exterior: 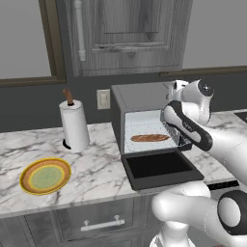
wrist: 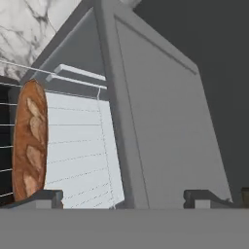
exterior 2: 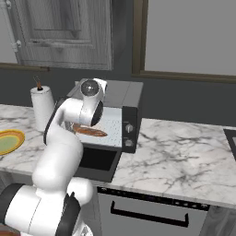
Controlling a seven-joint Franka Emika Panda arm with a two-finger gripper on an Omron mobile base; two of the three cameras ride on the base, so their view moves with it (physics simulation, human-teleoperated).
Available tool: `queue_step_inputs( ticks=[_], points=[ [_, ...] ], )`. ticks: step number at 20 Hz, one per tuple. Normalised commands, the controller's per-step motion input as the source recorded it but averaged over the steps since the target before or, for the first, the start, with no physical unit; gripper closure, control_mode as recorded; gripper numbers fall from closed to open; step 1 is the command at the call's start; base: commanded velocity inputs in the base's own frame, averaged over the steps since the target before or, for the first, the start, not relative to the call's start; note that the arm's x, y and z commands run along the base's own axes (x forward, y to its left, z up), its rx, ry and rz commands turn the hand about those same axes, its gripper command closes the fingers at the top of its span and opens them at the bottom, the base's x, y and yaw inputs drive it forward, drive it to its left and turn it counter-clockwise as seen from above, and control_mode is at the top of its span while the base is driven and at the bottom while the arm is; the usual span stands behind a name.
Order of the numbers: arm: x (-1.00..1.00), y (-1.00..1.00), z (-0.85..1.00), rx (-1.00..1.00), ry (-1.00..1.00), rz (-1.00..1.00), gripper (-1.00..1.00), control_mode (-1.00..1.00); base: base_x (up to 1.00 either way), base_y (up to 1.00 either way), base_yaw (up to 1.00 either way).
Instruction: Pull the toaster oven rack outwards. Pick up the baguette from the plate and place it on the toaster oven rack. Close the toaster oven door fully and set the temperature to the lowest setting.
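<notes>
Claw point(wrist: 124, 197) spread wide, gripping nothing, poised at the toaster oven point(exterior: 140, 99) mouth. Below and nearer the base, toaster oven door point(exterior: 159, 168) dropped flat over the surface point(exterior: 96, 164) edge. Farther in, baguette point(exterior: 150, 138) resting on toaster oven rack point(wrist: 78, 146), long axis across the cavity. Plate point(exterior: 45, 176) bare, well apart.

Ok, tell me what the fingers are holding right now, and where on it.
Nothing. The fingers stand wide apart and empty, and the baguette lies free on the toaster oven rack.

Marble counter point(exterior: 101, 169) with toaster oven point(exterior: 140, 103), yellow plate point(exterior: 45, 176) and paper towel roll point(exterior: 75, 126) on top
</notes>
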Motion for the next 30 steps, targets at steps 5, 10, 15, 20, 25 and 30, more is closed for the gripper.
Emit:
queue_step_inputs(
  ticks=[5,10,15,20,25,30],
  points=[
    [0.00,0.00,0.08,-0.13,0.02,0.43,-1.00,-1.00,0.00,0.00,0.00],
    [-0.02,0.00,0.00,-0.23,0.00,0.52,-1.00,-1.00,0.00,0.00,0.00],
    [-0.48,-0.07,0.00,-0.28,-0.02,0.41,-1.00,-1.00,0.00,0.00,0.00],
    [-0.87,-0.06,-0.01,-0.19,-0.16,0.36,-1.00,-1.00,0.00,0.00,0.00],
    [-0.63,0.10,-0.26,-0.21,-0.13,0.40,-1.00,-1.00,0.00,0.00,0.00],
    [-0.26,0.29,-0.45,-0.26,-0.12,0.28,-1.00,-1.00,0.00,0.00,0.00]
  ],
)
